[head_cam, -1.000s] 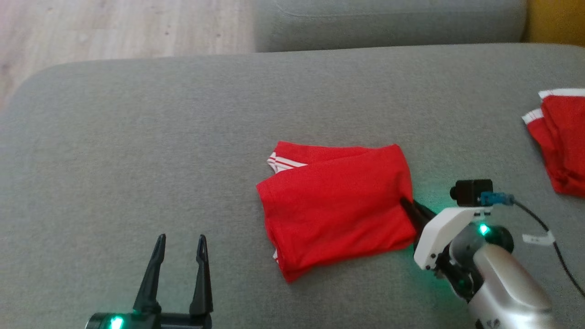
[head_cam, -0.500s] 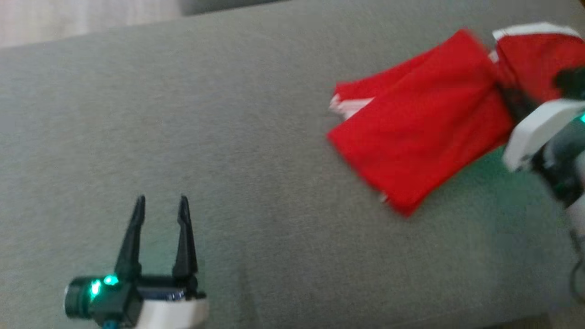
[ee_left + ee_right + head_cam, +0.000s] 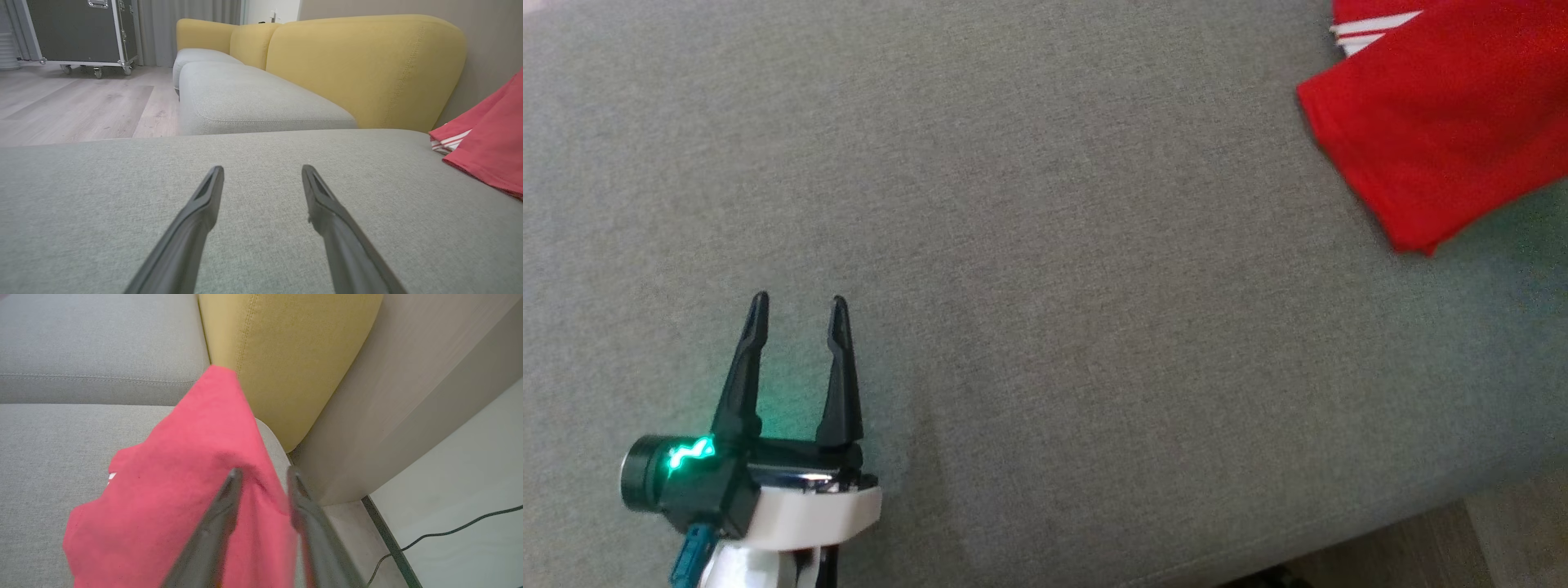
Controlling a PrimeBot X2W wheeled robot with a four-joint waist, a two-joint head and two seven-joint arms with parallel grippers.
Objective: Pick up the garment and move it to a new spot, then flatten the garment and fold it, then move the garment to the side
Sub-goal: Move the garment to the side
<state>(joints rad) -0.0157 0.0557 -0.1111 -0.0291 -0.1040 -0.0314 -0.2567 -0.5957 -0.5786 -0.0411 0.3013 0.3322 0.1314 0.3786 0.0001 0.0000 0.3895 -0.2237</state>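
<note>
Presently the grey sofa cushion [image 3: 1013, 245] is spreading wide below the yellow backrest [image 3: 286, 355]. The red garment [image 3: 1437, 122] is sitting folded at the cushion's right end. The right gripper [image 3: 263, 477] is releasing its edge from parting jaws. The left gripper [image 3: 798, 300] is hovering well apart from it, jaws spread, gripping nothing.

Head view: garment [image 3: 1437, 122] lies on the seat cushion [image 3: 1045, 245] at your 2 o'clock, well apart from your left pincer [image 3: 798, 299] at 7 o'clock. Wrist view: garment edge sits between the fingers of your right pincer [image 3: 264, 470]; backrest [image 3: 286, 355] behind it, 12 o'clock.
</note>
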